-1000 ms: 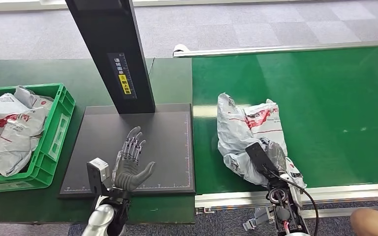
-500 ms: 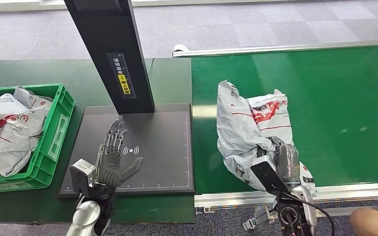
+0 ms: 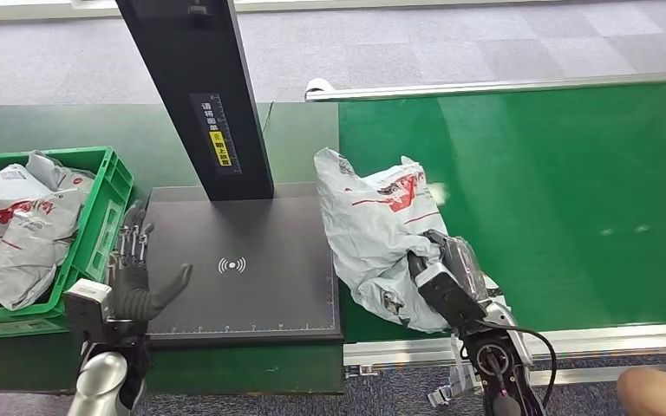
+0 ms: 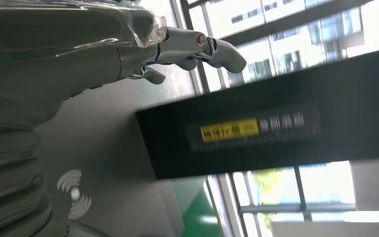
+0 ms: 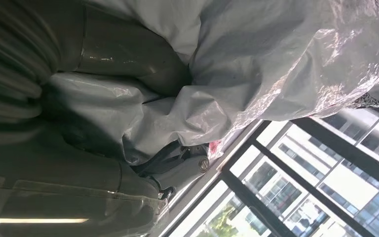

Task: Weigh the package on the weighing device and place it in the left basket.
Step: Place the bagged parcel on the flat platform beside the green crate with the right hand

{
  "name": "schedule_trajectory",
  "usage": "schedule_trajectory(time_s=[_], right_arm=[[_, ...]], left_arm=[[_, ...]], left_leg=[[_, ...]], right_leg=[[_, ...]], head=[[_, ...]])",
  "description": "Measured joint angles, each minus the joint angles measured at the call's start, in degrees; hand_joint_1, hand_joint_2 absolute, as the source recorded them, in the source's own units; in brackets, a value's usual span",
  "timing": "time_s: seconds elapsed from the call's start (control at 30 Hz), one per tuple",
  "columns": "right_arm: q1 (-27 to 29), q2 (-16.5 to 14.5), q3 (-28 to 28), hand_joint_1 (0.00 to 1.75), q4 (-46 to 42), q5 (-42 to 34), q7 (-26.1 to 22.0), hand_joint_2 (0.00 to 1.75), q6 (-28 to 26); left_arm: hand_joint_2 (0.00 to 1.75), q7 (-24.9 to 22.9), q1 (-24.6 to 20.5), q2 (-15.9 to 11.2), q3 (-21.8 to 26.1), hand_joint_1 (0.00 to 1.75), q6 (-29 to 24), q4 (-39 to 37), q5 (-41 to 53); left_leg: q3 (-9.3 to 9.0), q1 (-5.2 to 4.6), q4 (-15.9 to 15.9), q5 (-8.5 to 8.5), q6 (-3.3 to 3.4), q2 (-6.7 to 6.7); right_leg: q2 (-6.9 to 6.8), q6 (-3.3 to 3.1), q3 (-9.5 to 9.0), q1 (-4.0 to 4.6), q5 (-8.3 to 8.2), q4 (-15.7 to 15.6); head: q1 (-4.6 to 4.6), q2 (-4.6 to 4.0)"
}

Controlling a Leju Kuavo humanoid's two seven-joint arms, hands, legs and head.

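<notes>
The left robot hand (image 3: 139,282) was raised palm-up, fingers spread and holding nothing. The right robot hand (image 3: 451,277) had its fingers clamped around a grey package (image 3: 377,230), arm angled inward.

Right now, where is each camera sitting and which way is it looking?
Head view: high on the body, looking down at the scale, green basket and belt; both arms show.
Left wrist view: behind the left hand, facing the scale's black post.
Right wrist view: behind the right hand, pressed against the package it holds.
Head and left wrist views share the post's yellow label.
</notes>
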State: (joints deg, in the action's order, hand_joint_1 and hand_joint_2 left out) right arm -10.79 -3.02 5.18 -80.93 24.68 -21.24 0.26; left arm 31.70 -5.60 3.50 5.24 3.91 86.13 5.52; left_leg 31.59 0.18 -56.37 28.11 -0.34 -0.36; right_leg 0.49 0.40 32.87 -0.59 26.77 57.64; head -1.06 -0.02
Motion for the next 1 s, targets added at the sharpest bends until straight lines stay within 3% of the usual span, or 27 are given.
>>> schedule_trajectory(time_s=[0.23,0.37,0.57,1.0], right_arm=[[-8.1,-0.2,5.3,1.75,9.6,-3.9,-0.9,1.75,4.4],[-14.8,-2.8,10.3,1.75,20.4,-6.9,-1.4,1.75,7.2],[-19.2,-7.4,15.5,1.75,32.3,-9.9,-3.4,1.75,7.6],[-25.0,-11.4,18.6,1.75,40.5,-12.0,-3.0,1.75,8.3]], left_arm=[[1.75,0.2,1.4,-1.4,4.4,0.0,-1.7,0.8,-1.8],[1.75,0.5,1.5,-1.9,5.7,0.0,-1.5,0.1,-3.0],[1.75,0.6,0.6,-1.9,5.6,0.0,-2.0,-2.8,-3.2],[1.75,0.4,-1.5,-1.8,4.7,0.0,-2.3,-7.1,-3.4]], left_leg=[[0.03,-0.01,0.0,0.0,0.0,0.16],[-0.03,0.01,0.0,-0.03,-0.02,0.05],[-0.01,0.03,0.0,-0.04,-0.04,0.07],[-0.03,0.02,0.0,-0.04,-0.04,0.06]], right_leg=[[0.12,0.0,0.01,-0.01,-0.02,0.0],[0.06,-0.01,0.0,0.01,-0.02,0.0],[0.08,-0.01,0.02,0.04,-0.01,0.0],[0.08,-0.01,0.02,0.03,-0.02,0.0]], head=[[0.02,0.0],[0.01,0.0],[0.02,0.0],[0.02,0.0]])
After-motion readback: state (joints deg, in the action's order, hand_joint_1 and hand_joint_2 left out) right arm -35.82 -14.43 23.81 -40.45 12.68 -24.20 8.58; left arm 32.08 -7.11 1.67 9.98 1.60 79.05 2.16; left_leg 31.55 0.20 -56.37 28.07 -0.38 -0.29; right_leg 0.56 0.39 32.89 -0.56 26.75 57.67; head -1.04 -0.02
